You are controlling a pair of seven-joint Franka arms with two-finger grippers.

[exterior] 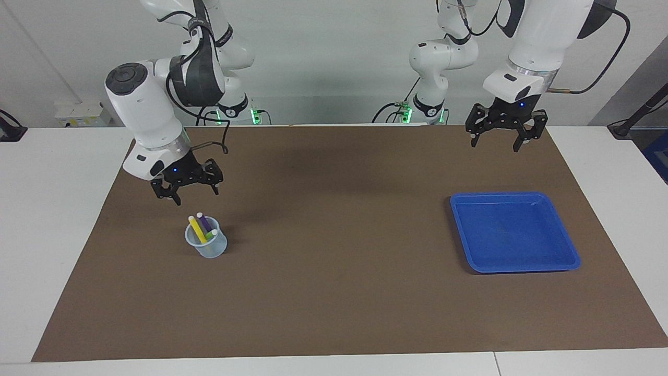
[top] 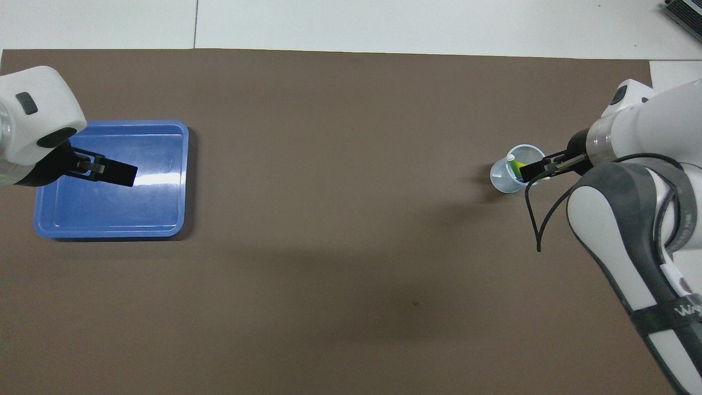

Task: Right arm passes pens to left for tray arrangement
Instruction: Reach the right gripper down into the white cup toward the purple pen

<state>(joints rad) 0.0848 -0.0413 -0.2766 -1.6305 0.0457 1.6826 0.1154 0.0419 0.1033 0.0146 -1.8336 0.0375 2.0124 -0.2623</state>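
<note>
Facing view: high, distant, looking toward both robots. Overhead view: steeply downward from above their end. Both share the brown mat (exterior: 334, 292) (top: 351, 307), oppositely oriented.

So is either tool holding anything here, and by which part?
Nothing is held. The right tool is open above the cup of pens, not touching them. The left tool waits open, up near its base.
</note>
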